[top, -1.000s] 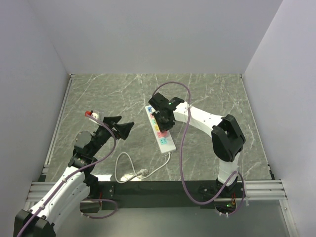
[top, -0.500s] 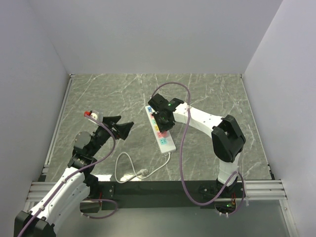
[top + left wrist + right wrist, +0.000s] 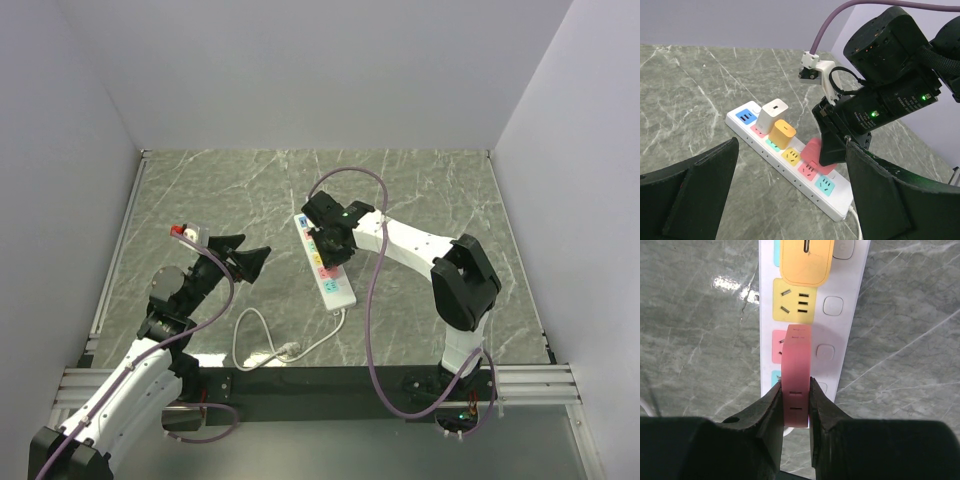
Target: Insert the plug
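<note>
Gripping the plug (image 3: pixel 795 355) tight, right fingers (image 3: pixel 771 412) held it over the strip's (image 3: pixel 852 315) pink socket (image 3: pixel 775 347); left fingers (image 3: pixel 700 180) stood wide open, w/ nothing inside.

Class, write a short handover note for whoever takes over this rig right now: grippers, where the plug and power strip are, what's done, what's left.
Right gripper: shut on the flat pink plug, held just over the pink socket of the long white power strip.
Left gripper: open, empty, off to the strip's side.
Done: plug grasped and lined up.
Left: it does not look seated, so press it in, then release.
</note>
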{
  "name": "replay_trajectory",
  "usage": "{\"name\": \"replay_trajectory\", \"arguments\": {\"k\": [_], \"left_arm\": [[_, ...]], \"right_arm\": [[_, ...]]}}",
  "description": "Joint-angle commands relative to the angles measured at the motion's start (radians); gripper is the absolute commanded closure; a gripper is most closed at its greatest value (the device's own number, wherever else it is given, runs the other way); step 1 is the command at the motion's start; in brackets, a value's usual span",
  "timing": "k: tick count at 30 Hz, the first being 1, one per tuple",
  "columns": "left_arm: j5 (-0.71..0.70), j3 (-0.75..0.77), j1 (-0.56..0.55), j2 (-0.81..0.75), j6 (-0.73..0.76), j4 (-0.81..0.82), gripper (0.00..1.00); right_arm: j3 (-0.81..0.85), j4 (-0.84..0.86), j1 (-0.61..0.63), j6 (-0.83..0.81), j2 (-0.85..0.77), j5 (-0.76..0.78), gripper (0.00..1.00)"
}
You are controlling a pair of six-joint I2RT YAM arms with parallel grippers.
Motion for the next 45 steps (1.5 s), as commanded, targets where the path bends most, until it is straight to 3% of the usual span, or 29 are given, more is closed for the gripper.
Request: {"name": "replay_trajectory", "arguments": {"k": [1, 22, 45], "left_arm": [[0.015, -0.004, 0.005, 0.004, -0.009, 0.035, 0.06], [0.032, -0.011, 0.008, -0.014, -0.012, 0.034, 0.06], [0.035, -0.011, 0.010, -0.013, -0.013, 0.034, 0.06]], "right_arm": [[-0.064, 0.068, 0.025, 0.031, 0.082, -0.064, 1.00], [-0.102, 0.049, 0.042, 0.027, 0.127, -0.075, 1.00], [-0.177, 0.141, 0.055, 0.056, 0.165, -0.137, 1.00]]}}
